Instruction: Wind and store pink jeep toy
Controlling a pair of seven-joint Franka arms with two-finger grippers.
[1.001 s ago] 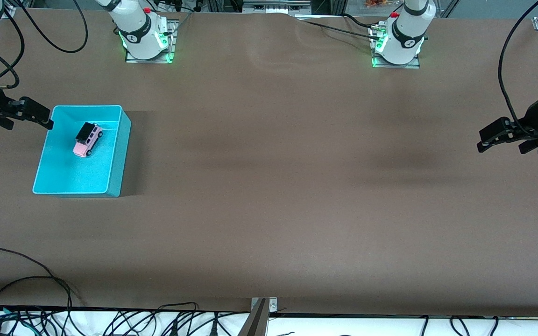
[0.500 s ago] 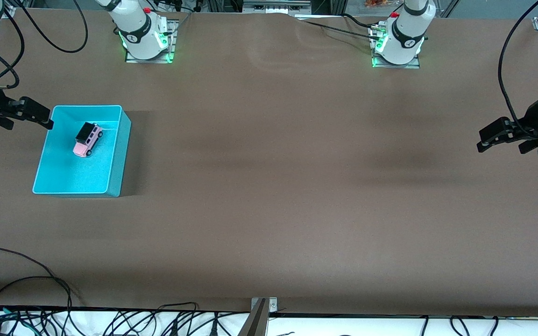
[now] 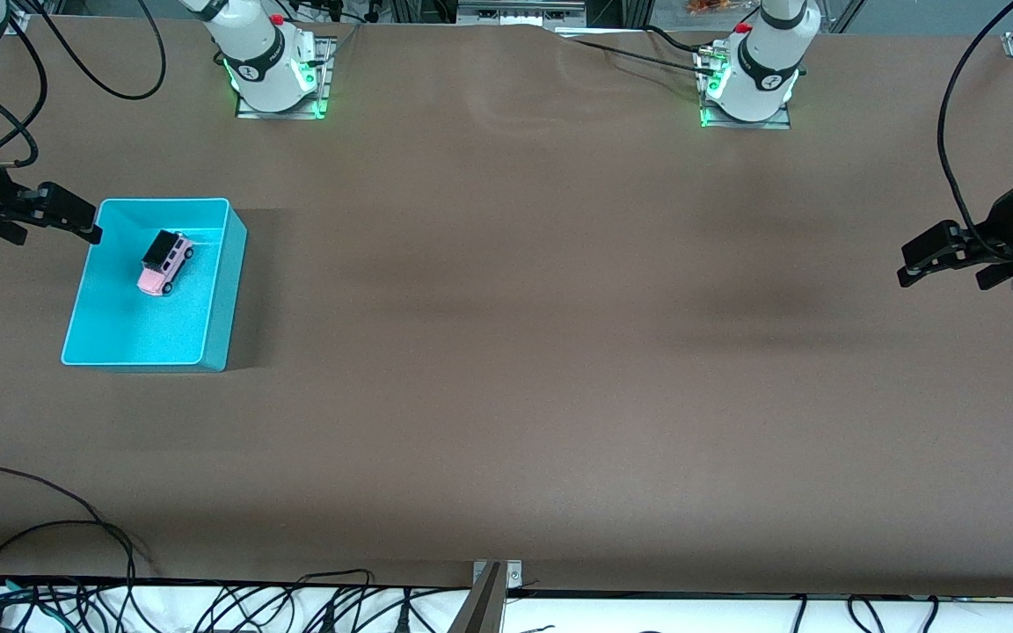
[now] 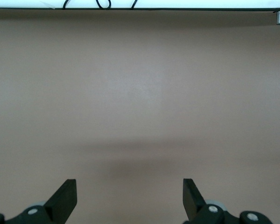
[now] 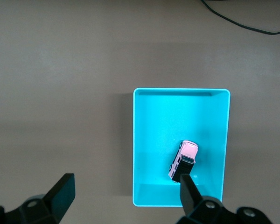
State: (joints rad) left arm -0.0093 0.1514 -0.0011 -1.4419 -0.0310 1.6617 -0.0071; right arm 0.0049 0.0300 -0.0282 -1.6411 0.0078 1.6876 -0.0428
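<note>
Pink jeep toy (image 3: 164, 262): tiny, boxy, black roof, dark wheels; upright on floor of turquoise bin (image 3: 222, 290), angled across it, in half of bin closer to right tool. Nothing on top of toy. Brown surface (image 3: 515, 352) around bin; cables (image 3: 40, 527) along edge nearest front camera.

Right tool (image 3: 58, 215): fingers wide apart, empty, raised just beside bin rim. Left tool (image 3: 942, 255): fingers wide apart, empty, over bare surface at left arm's end, well apart from bin.
</note>
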